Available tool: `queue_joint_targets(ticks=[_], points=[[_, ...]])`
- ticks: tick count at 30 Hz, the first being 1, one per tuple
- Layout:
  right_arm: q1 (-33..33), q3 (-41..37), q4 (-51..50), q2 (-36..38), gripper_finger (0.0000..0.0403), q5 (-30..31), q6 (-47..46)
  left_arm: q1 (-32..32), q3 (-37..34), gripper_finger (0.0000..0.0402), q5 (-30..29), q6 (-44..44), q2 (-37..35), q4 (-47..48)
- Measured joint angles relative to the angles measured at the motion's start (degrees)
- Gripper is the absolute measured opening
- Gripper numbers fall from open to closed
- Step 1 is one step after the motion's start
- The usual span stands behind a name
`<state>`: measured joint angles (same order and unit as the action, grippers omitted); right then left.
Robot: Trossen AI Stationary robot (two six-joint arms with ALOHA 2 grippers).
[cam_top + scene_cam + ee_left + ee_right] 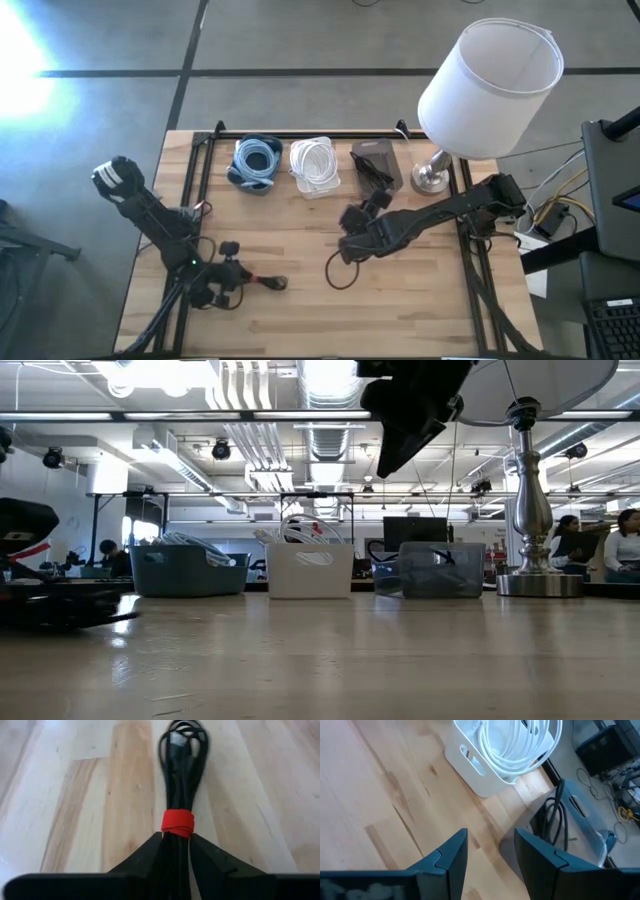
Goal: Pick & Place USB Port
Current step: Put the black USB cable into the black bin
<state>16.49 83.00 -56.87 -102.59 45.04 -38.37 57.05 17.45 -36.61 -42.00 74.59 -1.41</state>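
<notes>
A black USB cable bundle point(265, 283), tied with a red band point(177, 822), lies on the wooden table near its front left. My left gripper point(232, 274) is low over the table and shut on the bundle's left end; it also shows in the low view point(45, 600). My right gripper point(365, 208) is open and empty, held high above the table's middle point(410, 415), just in front of the bins. Its fingers point(451, 857) point toward the white bin point(495, 755) and the dark bin point(570, 820). My left gripper pinches the cable bundle between its two fingers, just behind the red band point(176, 836). The fingers point(145, 857) come at a slant from the table's left and lie along the bundle. The rest of the bundle point(182, 765) stretches ahead of the fingers and rests on the table.
Three bins stand in a row at the back: one with blue cables point(257, 163), a white one with white cables point(315, 167), and a dark one with black cables point(377, 165). A lamp point(490, 85) stands at the back right. A black cable loop point(338, 270) shows under the right arm.
</notes>
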Motion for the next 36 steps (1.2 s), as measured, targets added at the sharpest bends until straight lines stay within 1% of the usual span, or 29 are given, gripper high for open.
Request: queue_joint_targets(ticks=[6, 7, 10, 12, 15, 20, 22, 24, 27, 30, 36], points=[[0.0, 0.0, 5.5, 0.0, 0.0151, -0.1, 0.1, -2.2, 0.3, 0.0029, -0.1, -0.7, 0.0, -0.2], [0.0, 0.0, 6.6, 0.0, 0.0149, -0.1, 0.3, -2.6, 0.5, 0.0023, -0.3, -0.7, 0.0, -0.2], [0.0, 0.0, 10.7, 0.0, 0.0147, -0.2, 4.0, -4.4, 1.5, 0.0023, -2.2, 0.1, 0.0, -0.2], [0.0, 0.0, 14.1, 0.0, 0.0145, -1.9, 6.8, -5.8, 2.2, 0.0023, -4.1, 1.0, 0.0, -0.4], [-0.1, 0.0, 20.2, 0.1, 0.0143, -9.3, 12.0, -7.8, 3.2, 0.0026, -6.1, 2.1, 0.0, -0.4], [0.0, -1.9, 37.3, -1.2, 0.0145, -24.4, 23.4, -10.4, 5.3, 0.0027, -10.5, 6.3, 0.0, -0.6], [0.0, -2.7, 44.5, -2.5, 0.0144, -28.5, 26.6, -11.0, 6.1, 0.0028, -12.9, 7.9, 0.0, -0.7], [0.0, -2.9, 49.4, -4.1, 0.0142, -31.7, 28.8, -11.3, 6.8, 0.0028, -15.1, 9.1, 0.0, -0.7], [0.0, -2.8, 53.2, -5.8, 0.0139, -33.3, 31.4, -11.4, 7.4, 0.0028, -17.1, 9.2, 0.0, -0.8], [0.0, -1.8, 53.4, -7.5, 0.0142, -33.4, 34.1, -11.4, 7.7, 0.0029, -18.1, 9.3, 0.0, -1.2], [0.0, 1.4, 53.3, -12.8, 0.0166, -33.1, 38.8, -11.6, 7.7, 0.0029, -20.5, 9.2, 0.0, -3.0]])
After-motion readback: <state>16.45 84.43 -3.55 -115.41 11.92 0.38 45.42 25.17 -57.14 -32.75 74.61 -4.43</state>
